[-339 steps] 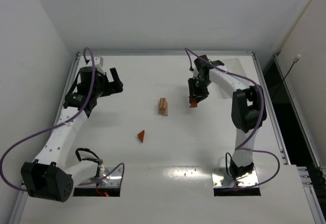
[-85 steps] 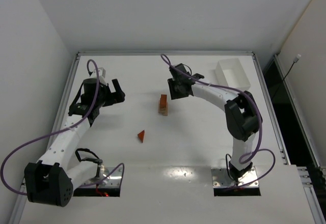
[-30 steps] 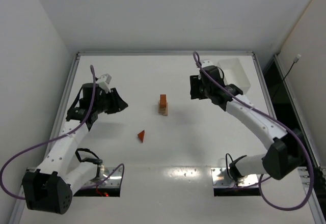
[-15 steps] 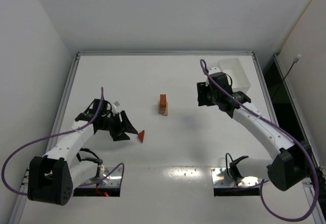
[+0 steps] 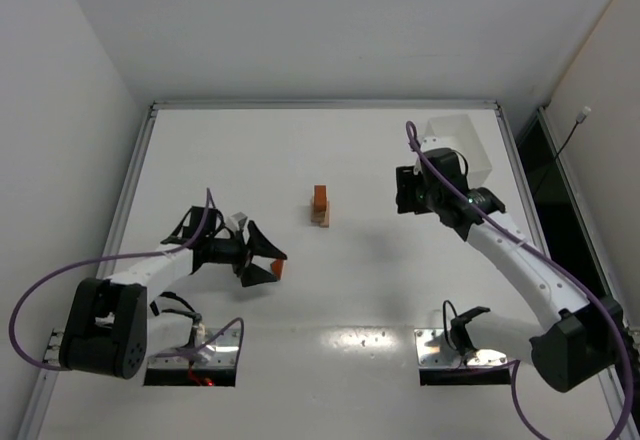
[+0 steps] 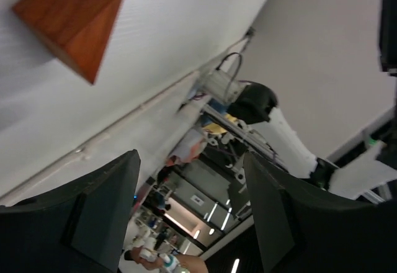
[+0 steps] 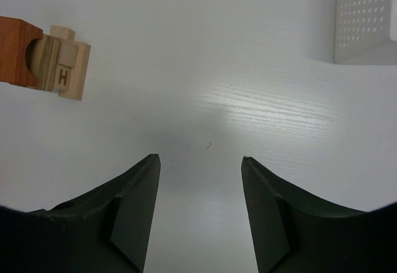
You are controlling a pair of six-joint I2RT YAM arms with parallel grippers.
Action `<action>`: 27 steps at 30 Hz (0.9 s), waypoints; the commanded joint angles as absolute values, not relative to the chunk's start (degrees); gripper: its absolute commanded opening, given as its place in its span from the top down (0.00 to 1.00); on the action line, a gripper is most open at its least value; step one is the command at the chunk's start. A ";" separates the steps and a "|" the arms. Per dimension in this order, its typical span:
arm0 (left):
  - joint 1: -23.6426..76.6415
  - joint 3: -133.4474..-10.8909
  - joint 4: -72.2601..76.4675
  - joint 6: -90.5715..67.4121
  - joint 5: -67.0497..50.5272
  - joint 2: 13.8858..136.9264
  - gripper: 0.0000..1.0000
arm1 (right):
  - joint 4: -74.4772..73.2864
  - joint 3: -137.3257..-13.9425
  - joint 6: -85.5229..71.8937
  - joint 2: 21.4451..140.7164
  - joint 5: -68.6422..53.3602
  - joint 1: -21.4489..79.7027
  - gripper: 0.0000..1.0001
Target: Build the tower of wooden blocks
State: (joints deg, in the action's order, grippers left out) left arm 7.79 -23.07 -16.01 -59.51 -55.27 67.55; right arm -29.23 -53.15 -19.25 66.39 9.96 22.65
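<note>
Wood block tower: narrow stack at mid-table; pale tan squared blocks below, reddish-brown piece on top; seen from the right wrist, an arch-cut block of red-brown wood abuts the tan blocks, one a lettered cube stamped H.
Triangular wedge: reddish-brown, smooth faces, crisp edges; lies apart from the tower, to its left and nearer the arm bases.
Left gripper: dark fingers spread wide, empty; tips just short of the wedge, not around it.
Right gripper: right of the tower, well apart; jaws parted, holding nothing.
Bin: white rectangular plastic, perforated wall; far right of the tower.
Table: white, faint grain.
</note>
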 commanded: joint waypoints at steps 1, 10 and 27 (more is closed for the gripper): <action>7.47 -24.42 -4.05 -68.81 -61.70 69.42 0.35 | -29.18 -52.38 -18.72 65.21 9.23 22.06 0.48; 5.89 -37.43 -18.19 -47.23 -49.76 72.51 0.38 | -27.95 -52.91 -18.19 67.50 7.56 21.54 0.48; 23.45 -58.09 -34.09 -6.77 -5.74 75.15 0.32 | -27.42 -51.86 -17.67 66.88 4.66 21.01 0.48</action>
